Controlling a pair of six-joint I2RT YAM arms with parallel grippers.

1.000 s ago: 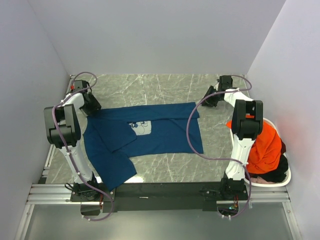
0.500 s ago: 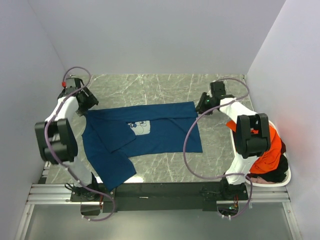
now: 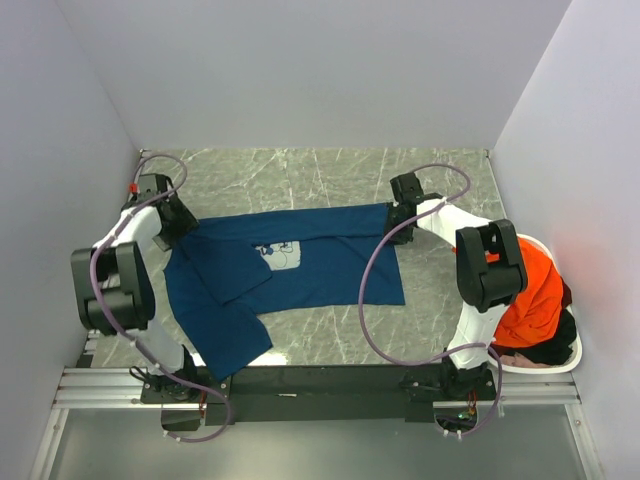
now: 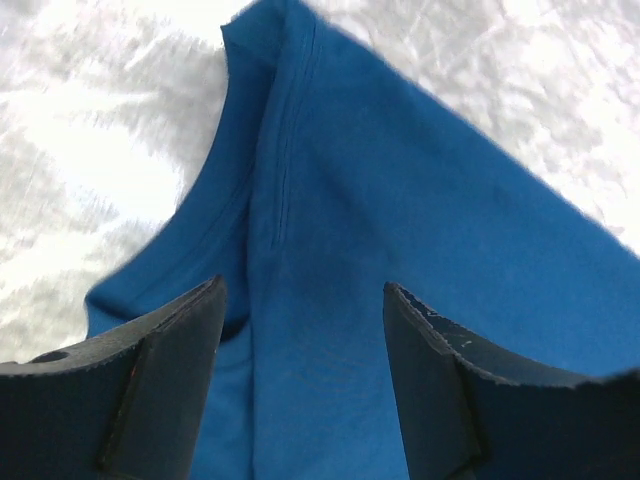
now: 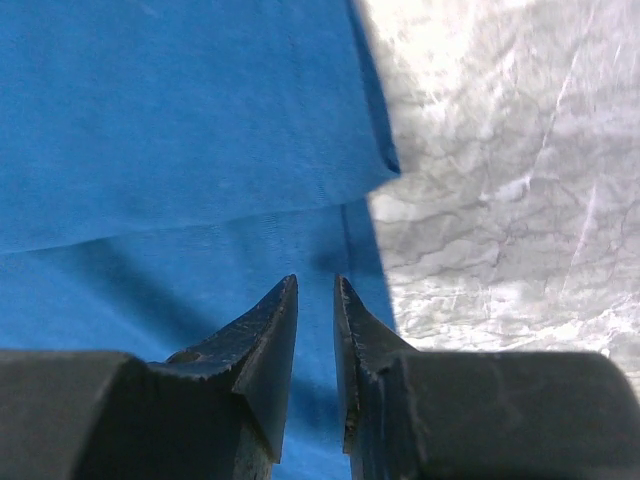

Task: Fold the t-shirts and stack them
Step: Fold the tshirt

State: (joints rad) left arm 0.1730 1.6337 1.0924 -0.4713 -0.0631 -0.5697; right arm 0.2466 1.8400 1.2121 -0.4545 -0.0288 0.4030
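Note:
The navy blue t-shirt [image 3: 300, 270] lies spread on the marble table, its pale chest print [image 3: 283, 255] facing up and its far side folded over toward the front. My left gripper [image 3: 178, 226] is at the shirt's far-left corner. In the left wrist view it [image 4: 302, 300] is wide open just above the blue cloth [image 4: 400, 220], by a seam. My right gripper [image 3: 397, 226] is at the shirt's far-right corner. In the right wrist view its jaws [image 5: 315, 285] stand a narrow gap apart over the cloth's edge [image 5: 200, 130] and hold nothing. The orange t-shirt [image 3: 530, 290] lies in the basket.
A white oval basket [image 3: 572, 352] stands at the right edge of the table with dark cloth under the orange shirt. Grey walls close in the table on three sides. Bare marble [image 5: 520, 170] shows right of the shirt's edge and behind the shirt.
My right gripper has moved toward the near side at the shirt's far-right corner. My left gripper has shifted slightly at the shirt's far-left corner. The shirt has barely moved.

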